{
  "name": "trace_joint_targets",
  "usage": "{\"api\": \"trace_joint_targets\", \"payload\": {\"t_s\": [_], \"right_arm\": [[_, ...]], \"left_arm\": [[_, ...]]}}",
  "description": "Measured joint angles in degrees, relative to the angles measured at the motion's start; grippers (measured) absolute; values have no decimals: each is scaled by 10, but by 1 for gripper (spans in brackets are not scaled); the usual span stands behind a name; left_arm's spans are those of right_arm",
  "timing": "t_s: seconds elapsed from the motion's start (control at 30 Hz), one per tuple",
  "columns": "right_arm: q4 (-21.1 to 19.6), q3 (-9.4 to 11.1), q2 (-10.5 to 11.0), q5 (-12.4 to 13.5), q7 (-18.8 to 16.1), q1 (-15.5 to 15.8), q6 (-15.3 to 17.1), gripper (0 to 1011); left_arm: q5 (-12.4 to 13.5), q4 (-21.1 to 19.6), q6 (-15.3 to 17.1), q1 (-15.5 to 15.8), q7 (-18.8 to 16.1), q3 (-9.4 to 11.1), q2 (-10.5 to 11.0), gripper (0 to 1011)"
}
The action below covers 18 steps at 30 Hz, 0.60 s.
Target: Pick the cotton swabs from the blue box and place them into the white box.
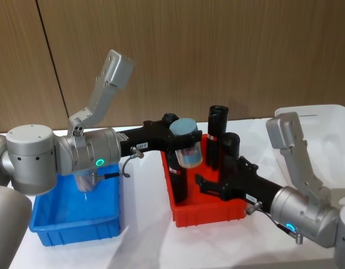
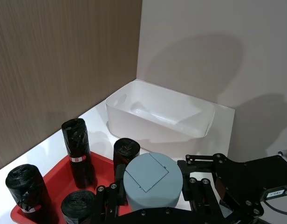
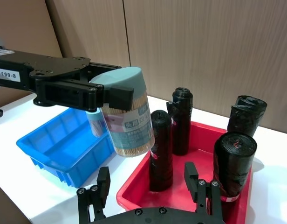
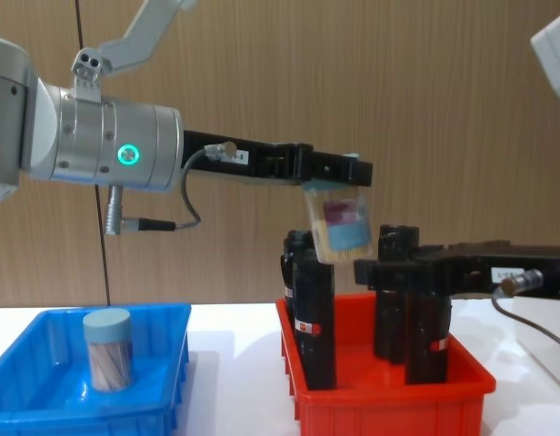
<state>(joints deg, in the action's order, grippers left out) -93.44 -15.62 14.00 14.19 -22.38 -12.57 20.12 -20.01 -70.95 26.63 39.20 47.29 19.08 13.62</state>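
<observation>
My left gripper (image 1: 182, 133) is shut on a jar of cotton swabs (image 1: 187, 148), a clear cylinder with a pale blue-grey lid (image 2: 152, 179). The jar (image 4: 338, 227) hangs slightly tilted in the air above the red bin (image 4: 389, 400). Another jar of cotton swabs (image 4: 109, 350) stands upright in the blue box (image 4: 44, 409) at the left. The white box (image 1: 329, 117) sits at the far right, and the left wrist view shows nothing inside the white box (image 2: 157, 119). My right gripper (image 1: 217, 188) is open low over the red bin's right side, beside the rolls of black plastic bags.
Several tall rolls of black plastic bags stand upright in the red bin (image 1: 206, 216), right under the held jar and between the blue box (image 1: 77, 224) and the white box. A wood-panelled wall closes off the back of the table.
</observation>
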Motion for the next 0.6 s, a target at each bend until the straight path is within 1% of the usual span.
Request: {"api": "trace_joint_targets", "payload": {"t_s": [0.33,0.6], "right_arm": [[23,-4,-13,-2,-3,-25,11,1002],[38,-8,-23,-9,-6,-43,15,1002]], "left_arm": [[0,0,0,0,0,0,0,669],[0,0,0,0,0,0,0,669]]}}
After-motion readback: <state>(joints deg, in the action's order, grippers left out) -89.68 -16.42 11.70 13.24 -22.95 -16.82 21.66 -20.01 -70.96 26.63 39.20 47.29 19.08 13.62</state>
